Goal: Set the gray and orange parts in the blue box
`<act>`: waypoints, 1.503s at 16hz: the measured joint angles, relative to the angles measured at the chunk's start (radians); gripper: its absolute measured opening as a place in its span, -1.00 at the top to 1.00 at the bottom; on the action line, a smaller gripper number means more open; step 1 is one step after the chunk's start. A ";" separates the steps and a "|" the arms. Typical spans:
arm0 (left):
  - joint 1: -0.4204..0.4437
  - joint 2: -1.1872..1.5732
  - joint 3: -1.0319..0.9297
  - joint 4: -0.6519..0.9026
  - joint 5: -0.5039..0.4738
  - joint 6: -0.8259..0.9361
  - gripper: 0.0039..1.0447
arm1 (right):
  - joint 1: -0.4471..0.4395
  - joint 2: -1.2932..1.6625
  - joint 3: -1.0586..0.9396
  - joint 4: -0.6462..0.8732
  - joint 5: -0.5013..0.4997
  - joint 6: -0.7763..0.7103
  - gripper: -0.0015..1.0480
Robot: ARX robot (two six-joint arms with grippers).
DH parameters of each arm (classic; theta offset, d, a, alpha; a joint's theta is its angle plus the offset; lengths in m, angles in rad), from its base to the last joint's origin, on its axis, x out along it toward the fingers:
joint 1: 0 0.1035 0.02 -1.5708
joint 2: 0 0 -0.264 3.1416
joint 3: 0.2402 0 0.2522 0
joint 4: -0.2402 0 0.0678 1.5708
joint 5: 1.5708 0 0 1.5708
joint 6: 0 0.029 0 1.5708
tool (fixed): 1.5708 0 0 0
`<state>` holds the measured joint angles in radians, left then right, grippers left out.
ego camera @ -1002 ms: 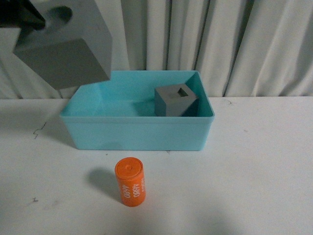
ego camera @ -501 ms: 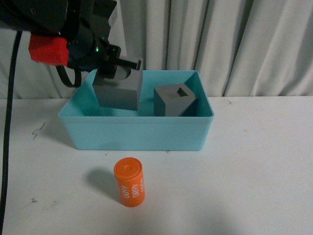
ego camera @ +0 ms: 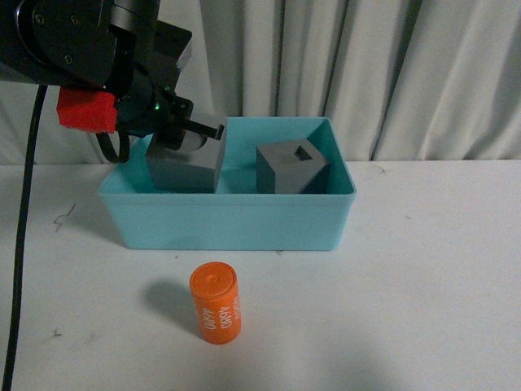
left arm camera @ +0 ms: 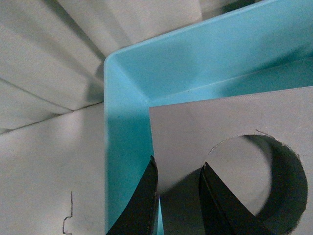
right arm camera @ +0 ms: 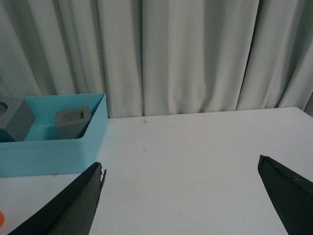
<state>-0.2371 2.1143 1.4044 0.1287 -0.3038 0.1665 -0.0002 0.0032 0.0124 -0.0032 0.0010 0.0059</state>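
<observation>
The blue box (ego camera: 228,220) stands on the white table, at the back. My left gripper (ego camera: 181,129) is shut on the gray cube with the round recess (ego camera: 186,169) and holds it low inside the box's left half. In the left wrist view one finger (left arm camera: 146,196) is on the cube's outer side and the other is in the recess of the cube (left arm camera: 220,117). The gray cube with the square recess (ego camera: 291,167) sits in the box's right half. The orange cylinder (ego camera: 216,303) stands on the table in front of the box. My right gripper (right arm camera: 181,166) is open and empty over bare table, right of the box (right arm camera: 49,152).
Gray curtains (ego camera: 407,73) hang close behind the box. A black cable (ego camera: 20,244) from the left arm hangs at the far left. The left arm's body, with a red block (ego camera: 84,110), looms over the box's back left corner.
My left gripper has carried the round-recess cube from high at the upper left down into the box's left half. The other cube and the cylinder have stayed put.
</observation>
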 joint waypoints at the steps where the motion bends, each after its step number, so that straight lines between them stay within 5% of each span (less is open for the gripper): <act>1: 0.010 0.009 0.000 -0.002 -0.003 0.002 0.67 | 0.000 0.000 0.000 0.000 0.000 0.000 -0.87; 3: 0.031 0.015 -0.001 0.001 -0.002 0.018 0.60 | 0.000 0.000 0.000 0.000 0.000 0.000 -0.87; 7: 0.036 -0.081 -0.097 -0.028 0.047 -0.024 -0.33 | 0.000 0.000 0.000 0.000 0.000 0.000 -0.87; 10: 0.050 -0.364 -0.228 -0.095 0.192 -0.181 -0.92 | 0.000 0.000 0.000 0.000 0.000 0.000 -0.87; 14: 0.109 -0.968 -0.611 -0.322 0.457 -0.433 -0.88 | 0.000 0.000 0.000 0.000 0.000 0.000 -0.87; 18: -0.063 -1.660 -1.099 -0.773 0.310 -0.603 -0.88 | 0.000 0.000 0.000 0.000 0.000 0.000 -0.87; 19: -0.085 -1.699 -1.080 -0.735 0.255 -0.634 -0.88 | 0.000 0.000 0.000 0.000 0.000 0.000 -0.87; 20: -0.134 -1.831 -1.196 -0.396 0.080 -0.536 -0.65 | 0.000 0.000 0.000 -0.001 -0.005 0.000 -0.87; 21: -0.121 -1.949 -1.296 -0.266 0.018 -0.439 -0.48 | 0.000 -0.001 0.000 -0.002 0.002 0.000 -0.87; 24: 0.005 -2.045 -1.350 -0.110 0.064 -0.232 0.15 | 0.000 0.000 0.000 0.000 -0.002 0.000 -0.87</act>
<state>-0.2325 0.0696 0.0540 0.0185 -0.2398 -0.0650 -0.0002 0.0029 0.0124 -0.0036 -0.0006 0.0059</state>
